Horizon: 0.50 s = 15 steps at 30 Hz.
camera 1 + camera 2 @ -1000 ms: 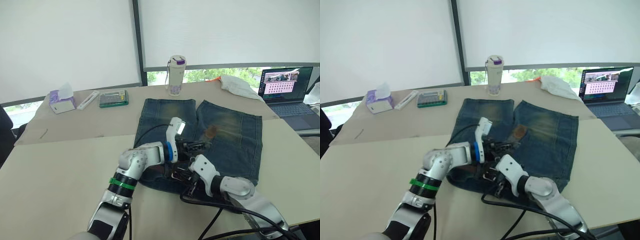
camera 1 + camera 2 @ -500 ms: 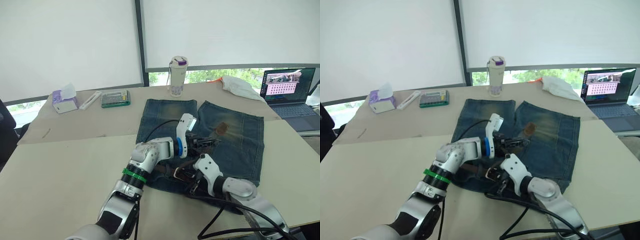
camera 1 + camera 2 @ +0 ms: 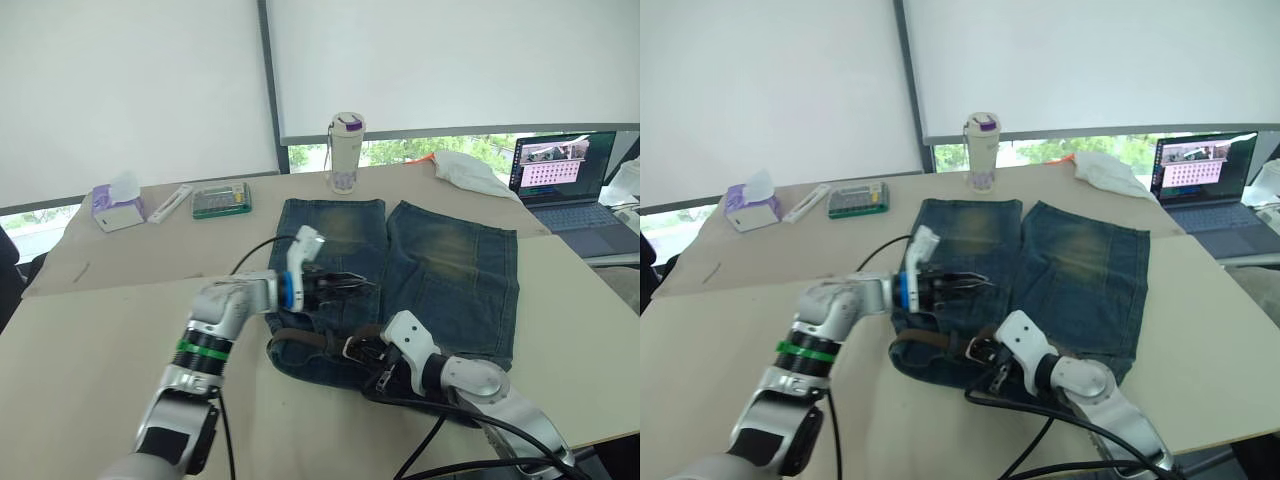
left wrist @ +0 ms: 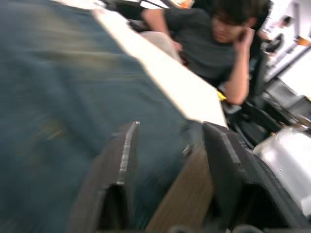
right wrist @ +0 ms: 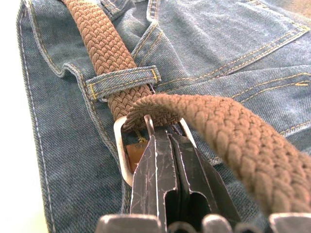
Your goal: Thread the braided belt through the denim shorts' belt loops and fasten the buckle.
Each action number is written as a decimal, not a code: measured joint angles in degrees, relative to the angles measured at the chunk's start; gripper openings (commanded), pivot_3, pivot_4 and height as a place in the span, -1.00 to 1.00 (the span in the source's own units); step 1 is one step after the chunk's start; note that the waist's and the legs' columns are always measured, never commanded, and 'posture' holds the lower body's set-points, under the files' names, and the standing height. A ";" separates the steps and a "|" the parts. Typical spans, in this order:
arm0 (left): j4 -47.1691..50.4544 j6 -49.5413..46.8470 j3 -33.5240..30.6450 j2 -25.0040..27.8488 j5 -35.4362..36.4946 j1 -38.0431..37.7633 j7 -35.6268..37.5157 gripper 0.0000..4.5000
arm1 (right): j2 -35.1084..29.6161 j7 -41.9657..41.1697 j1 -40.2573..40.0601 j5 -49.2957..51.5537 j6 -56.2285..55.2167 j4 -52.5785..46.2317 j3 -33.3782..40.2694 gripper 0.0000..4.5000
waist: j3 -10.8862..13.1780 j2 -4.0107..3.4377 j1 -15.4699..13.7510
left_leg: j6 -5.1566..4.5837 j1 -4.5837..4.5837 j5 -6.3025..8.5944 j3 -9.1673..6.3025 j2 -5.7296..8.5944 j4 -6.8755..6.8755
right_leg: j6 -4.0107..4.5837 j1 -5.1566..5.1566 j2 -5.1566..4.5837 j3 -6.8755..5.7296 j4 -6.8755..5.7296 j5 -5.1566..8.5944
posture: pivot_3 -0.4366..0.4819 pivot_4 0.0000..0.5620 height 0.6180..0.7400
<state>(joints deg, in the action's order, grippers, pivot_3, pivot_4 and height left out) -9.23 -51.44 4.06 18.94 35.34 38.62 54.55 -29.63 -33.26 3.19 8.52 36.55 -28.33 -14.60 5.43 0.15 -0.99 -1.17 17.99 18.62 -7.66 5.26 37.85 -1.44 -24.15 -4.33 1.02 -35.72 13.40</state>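
braided belt point(image 5: 104, 48) runs along the waistband of the denim shorts point(image 3: 450, 270), at the near edge of the counter point(image 3: 100, 340). in the right wrist view you see it pass under one of the belt loops point(image 5: 124, 81) and through the buckle point(image 5: 127, 145), then bend back toward the camera as a free length. the weave looks soft and floppy, so it will likely sag and twist wherever you don't support it; it also looks grippy rather than slick. the buckle is the one stiff part, so judge your hold there or on the strap just beside it. the right end effector point(image 5: 167, 145) has its fingers pressed together with the tips at the buckle's frame; whether they pinch the prong is hard to tell. the left end effector point(image 3: 350, 283) hovers over the shorts' left leg with fingers point(image 4: 121, 165) apart, holding nothing. the denim is limp and will probably bunch if you drag the belt.
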 measured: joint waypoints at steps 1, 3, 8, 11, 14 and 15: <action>0.74 -0.18 -0.20 1.21 0.37 -1.40 0.84 -0.78 | -0.06 0.00 -0.05 -0.01 -0.12 -0.01 0.05 -1.00 | -0.01 0.01 -0.02 | -0.02 -0.02 0.01 0.00 0.03 0.00 | 0.00 0.02 0.00 0.00 0.01 0.00 | -0.05 -0.47 1.00; 1.82 -0.22 -0.03 2.39 0.51 -3.46 1.80 -0.97 | -0.11 0.00 -0.12 -0.01 -0.36 -0.06 0.14 -1.00 | -0.01 0.01 -0.10 | -0.03 -0.01 0.02 -0.01 0.04 0.00 | 0.00 0.01 -0.02 0.01 0.02 0.00 | -0.05 -0.47 1.00; 2.69 0.98 4.04 -0.48 -0.93 -5.32 1.93 -0.97 | -0.13 0.01 -0.48 0.01 -0.35 -0.29 0.19 -1.00 | -0.01 0.00 -0.20 | -0.03 0.00 0.02 -0.01 0.04 0.00 | 0.00 0.03 -0.07 0.05 0.03 0.00 | -0.05 -0.47 1.00; 2.45 1.98 7.63 -2.08 -2.56 -6.12 2.25 -0.97 | -0.15 0.00 -0.87 0.07 -0.35 -0.78 0.31 -1.00 | -0.02 0.00 0.10 | -0.03 0.02 0.02 0.00 0.00 -0.01 | 0.00 0.01 -0.06 0.15 0.01 0.00 | -0.05 -0.47 1.00; 0.55 5.82 13.52 -1.55 -6.99 -6.48 4.22 -0.97 | -0.78 0.01 -1.72 0.14 0.06 -1.66 0.53 -1.00 | -0.06 -0.07 -0.04 | -0.04 0.01 0.02 0.00 0.01 -0.02 | 0.00 0.04 -0.07 0.20 0.03 0.00 | -0.05 -0.47 1.00; -0.60 8.18 14.84 -1.61 -8.34 -6.50 5.09 -0.97 | -1.20 0.00 -2.32 0.27 0.22 -2.24 0.84 -1.00 | -0.07 -0.05 -0.28 | -0.05 0.01 0.03 0.00 0.02 -0.01 | 0.00 0.06 -0.06 0.18 0.04 0.00 | -0.05 -0.47 1.00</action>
<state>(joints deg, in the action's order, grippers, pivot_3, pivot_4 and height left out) -9.83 -43.26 18.90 17.32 27.00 32.11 59.64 -30.83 -33.25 0.87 8.78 36.76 -30.57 -13.76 5.37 0.10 -1.27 -1.22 18.00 18.65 -7.66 5.28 37.85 -1.44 -24.10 -4.40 1.21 -35.68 13.40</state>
